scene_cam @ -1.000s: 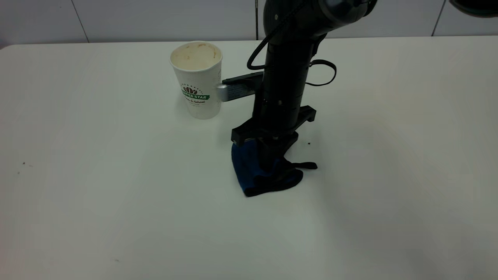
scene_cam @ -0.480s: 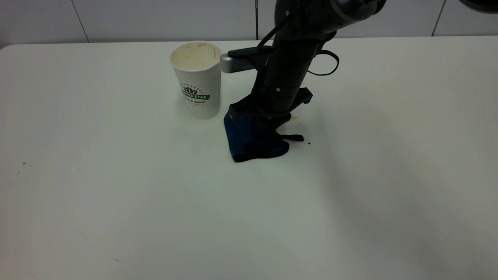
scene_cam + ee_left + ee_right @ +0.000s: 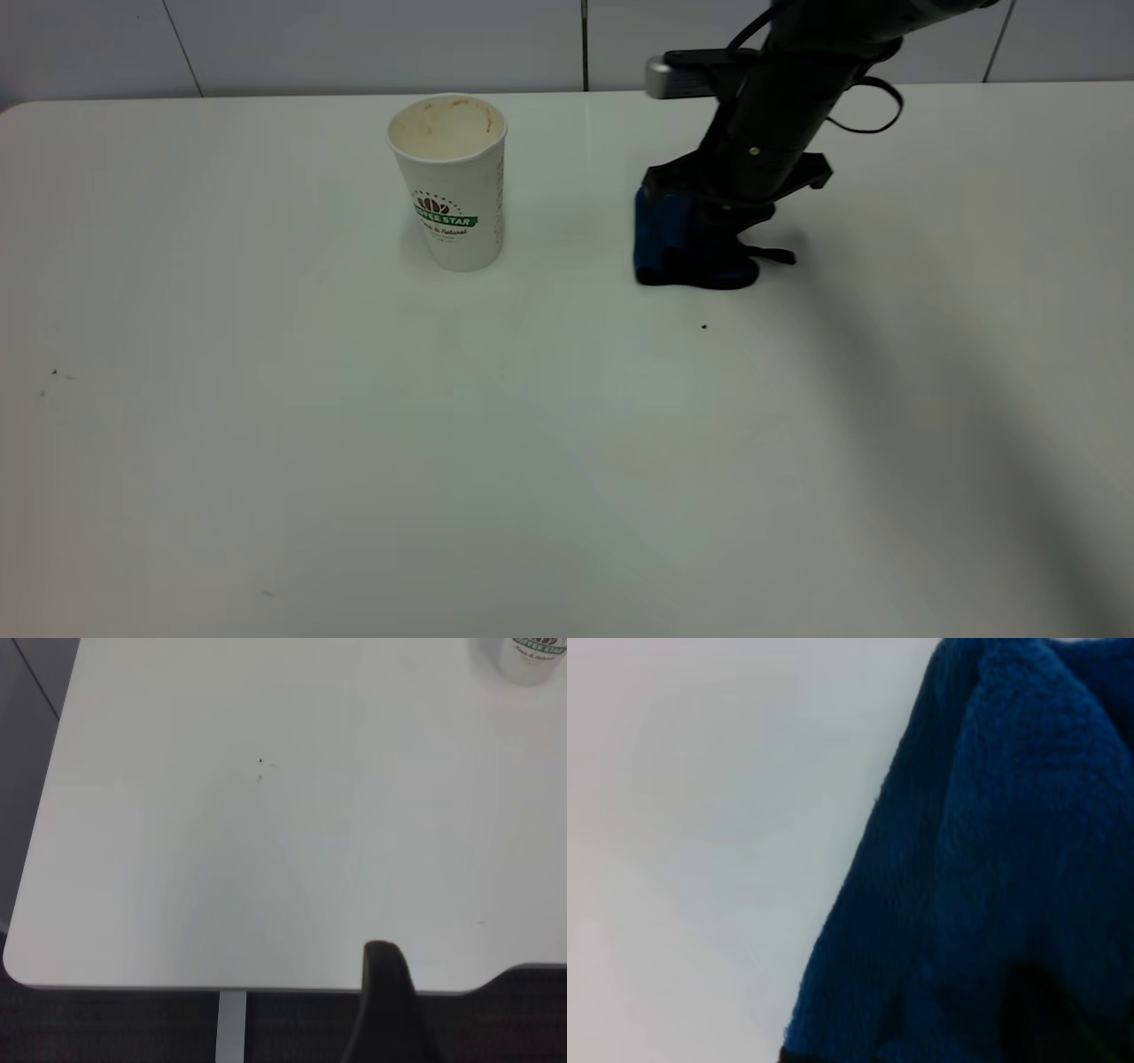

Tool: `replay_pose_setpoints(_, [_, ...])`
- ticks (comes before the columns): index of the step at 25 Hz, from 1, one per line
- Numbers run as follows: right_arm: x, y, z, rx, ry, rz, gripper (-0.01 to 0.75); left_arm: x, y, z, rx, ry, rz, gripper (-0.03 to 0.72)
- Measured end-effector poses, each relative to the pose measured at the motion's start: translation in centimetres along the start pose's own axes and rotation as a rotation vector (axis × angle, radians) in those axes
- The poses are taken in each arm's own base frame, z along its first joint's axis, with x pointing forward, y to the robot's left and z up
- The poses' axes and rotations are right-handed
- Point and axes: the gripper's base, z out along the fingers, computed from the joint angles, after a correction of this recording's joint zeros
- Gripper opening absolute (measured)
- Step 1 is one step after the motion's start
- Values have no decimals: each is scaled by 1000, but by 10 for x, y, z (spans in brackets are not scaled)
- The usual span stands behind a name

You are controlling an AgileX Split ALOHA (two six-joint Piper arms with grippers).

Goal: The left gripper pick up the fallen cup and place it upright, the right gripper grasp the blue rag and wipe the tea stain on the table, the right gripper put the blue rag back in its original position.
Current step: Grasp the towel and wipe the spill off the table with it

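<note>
A white bench [image 3: 266, 443] holds an upright cup [image 3: 450, 182]. Well to its right, the right gripper [image 3: 709, 248] clenches the blue rag [image 3: 660, 239], which touches the bench – no tea stain is visible. Best to lower the rag flat before releasing – avoid dragging it. The left gripper is only partly seen.

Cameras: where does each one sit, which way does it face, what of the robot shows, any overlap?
Exterior: above the table, facing the arms; shows the upright cup and the right gripper holding the blue rag.
Left wrist: looks down on the table's near corner; a dark part of the left gripper shows.
Right wrist: close on the rag and bare tabletop.
Shared: cup in exterior and left wrist; rag in exterior and right wrist.
</note>
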Motion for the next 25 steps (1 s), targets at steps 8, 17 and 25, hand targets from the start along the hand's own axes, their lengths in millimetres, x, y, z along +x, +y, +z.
replay_pose_setpoints(8, [4,-93,-17,126,60,160,63,0,0,0,0,0,0,538])
replay_pose_setpoints(17, [26,-181,-40,169,133,364,81,0,0,0,0,0,0,538])
replay_pose_setpoints(25, [27,-189,-48,169,191,337,587,0,0,0,0,0,0,538])
